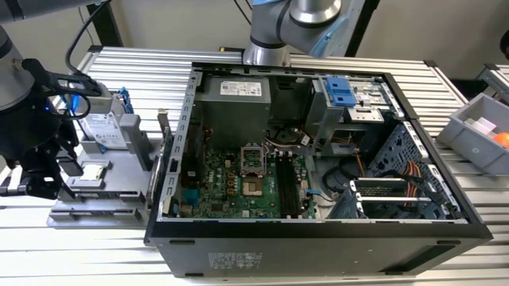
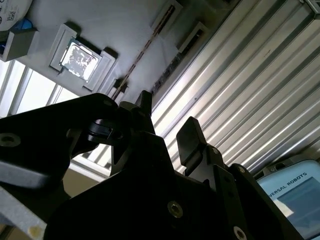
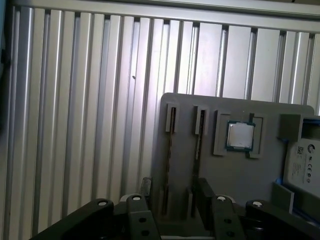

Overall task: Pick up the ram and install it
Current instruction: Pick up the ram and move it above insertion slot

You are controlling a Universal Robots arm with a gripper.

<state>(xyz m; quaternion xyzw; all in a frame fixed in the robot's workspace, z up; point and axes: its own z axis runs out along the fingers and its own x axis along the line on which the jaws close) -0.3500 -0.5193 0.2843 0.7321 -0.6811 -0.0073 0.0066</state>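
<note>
The ram stands on edge in a slot of the grey holder on the bench. Gripper jaws are spread wide, one each side of it, holding nothing.

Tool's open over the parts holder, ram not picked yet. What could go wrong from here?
1. The ram stick stands on edge close beside a second stick in the gray holder. In the first wrist view one finger of the open tool looks roughly in line with that second stick, so it might land on it or pinch both.
2. The processor chip sits just past the sticks; a sideways drift could knock it.
</note>
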